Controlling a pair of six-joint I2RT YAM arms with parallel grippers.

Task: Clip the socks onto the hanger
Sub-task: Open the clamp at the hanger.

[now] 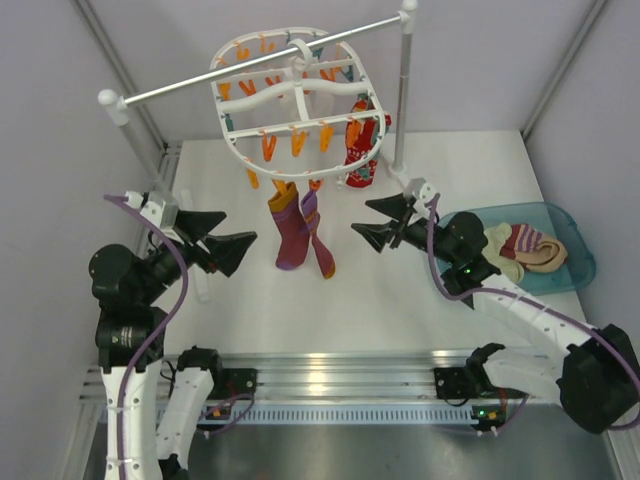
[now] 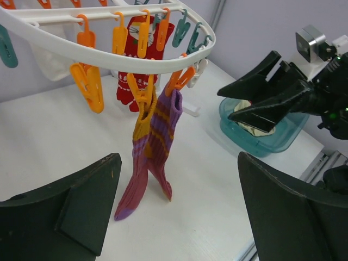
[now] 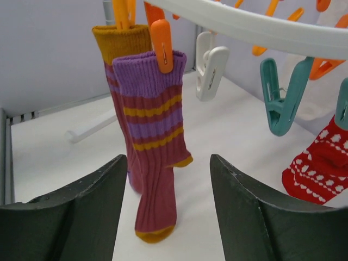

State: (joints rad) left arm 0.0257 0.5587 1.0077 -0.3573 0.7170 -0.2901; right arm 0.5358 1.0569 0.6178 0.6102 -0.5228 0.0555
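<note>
- Top external view: left gripper (image 1: pixel 241 226) and right gripper (image 1: pixel 360 216) both gape wide, holding and touching nothing.
- Socks (image 1: pixel 528 247) lie heaped in a teal tub (image 1: pixel 578 262) at the right, beside the right arm.
- Hanger (image 1: pixel 270 97) hangs from the far rail (image 1: pixel 180 84).
- Maroon-purple socks (image 1: pixel 293 232) dangle from its clips between the grippers.

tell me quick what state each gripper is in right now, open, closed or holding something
Left gripper: open, jaws wide apart, holding nothing.
Right gripper: open, jaws wide apart, holding nothing.
</note>
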